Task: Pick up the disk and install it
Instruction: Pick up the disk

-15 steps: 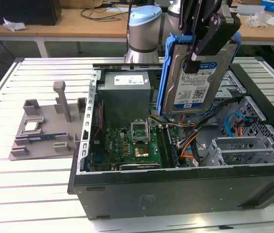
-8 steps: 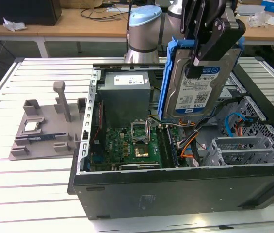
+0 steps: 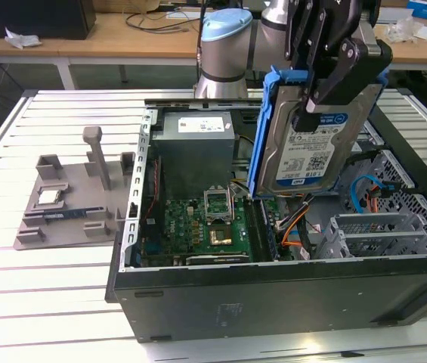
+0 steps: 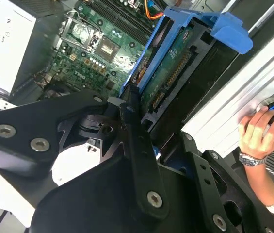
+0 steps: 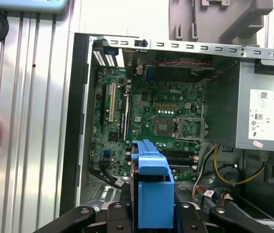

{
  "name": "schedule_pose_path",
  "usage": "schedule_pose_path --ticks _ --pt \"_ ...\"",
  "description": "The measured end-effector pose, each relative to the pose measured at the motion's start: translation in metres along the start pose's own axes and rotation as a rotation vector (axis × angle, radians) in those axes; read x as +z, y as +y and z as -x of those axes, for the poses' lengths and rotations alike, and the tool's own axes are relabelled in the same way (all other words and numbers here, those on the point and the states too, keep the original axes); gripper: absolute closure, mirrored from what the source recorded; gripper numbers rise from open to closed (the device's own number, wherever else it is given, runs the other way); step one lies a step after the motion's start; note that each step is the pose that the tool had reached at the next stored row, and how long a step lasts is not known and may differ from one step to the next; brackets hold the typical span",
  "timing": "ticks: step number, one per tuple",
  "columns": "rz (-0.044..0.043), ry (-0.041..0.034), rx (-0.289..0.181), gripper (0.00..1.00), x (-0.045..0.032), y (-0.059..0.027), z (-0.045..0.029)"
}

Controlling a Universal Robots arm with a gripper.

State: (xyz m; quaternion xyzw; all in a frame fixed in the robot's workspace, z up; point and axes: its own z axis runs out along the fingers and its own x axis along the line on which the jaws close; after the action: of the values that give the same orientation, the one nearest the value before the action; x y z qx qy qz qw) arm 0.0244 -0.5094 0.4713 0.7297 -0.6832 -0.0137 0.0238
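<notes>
The disk [image 3: 311, 147], a silver drive with a blue-and-white label in a blue carrier frame [image 3: 262, 128], hangs upright and slightly tilted above the open computer case [image 3: 273, 291]. My gripper [image 3: 317, 102] is shut on it from above, black fingers [image 3: 334, 76] pressing its labelled face. In the second wrist view the disk's green circuit underside [image 4: 170, 65] and blue carrier tab [image 4: 231, 30] show beyond a finger [image 4: 137, 141]. The first wrist view has the carrier's blue end [image 5: 151, 194] between the finger bases, over the motherboard [image 5: 166, 121].
Inside the case sit a grey power supply [image 3: 198, 144], a green motherboard [image 3: 198, 227], orange and blue cables [image 3: 364, 193] and a metal drive cage [image 3: 383, 234]. A grey fixture [image 3: 69, 200] stands at the exterior view's left. A person's hand [image 4: 260, 131] rests on a round black knob over the table top.
</notes>
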Motion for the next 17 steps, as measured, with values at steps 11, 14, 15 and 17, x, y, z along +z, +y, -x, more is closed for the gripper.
schedule_pose_path --ticks 11,14,15,17 --pt "-0.0003 -0.0127 0.03 0.63 0.0055 0.0007 -0.0214" --pt "-0.0013 -0.0345 0.039 0.63 0.0055 0.0007 -0.0221" --pt "-0.0014 -0.0358 0.039 0.63 0.0055 0.0007 -0.0221" --pt "-0.0014 -0.0357 0.039 0.63 0.0055 0.0007 -0.0221"
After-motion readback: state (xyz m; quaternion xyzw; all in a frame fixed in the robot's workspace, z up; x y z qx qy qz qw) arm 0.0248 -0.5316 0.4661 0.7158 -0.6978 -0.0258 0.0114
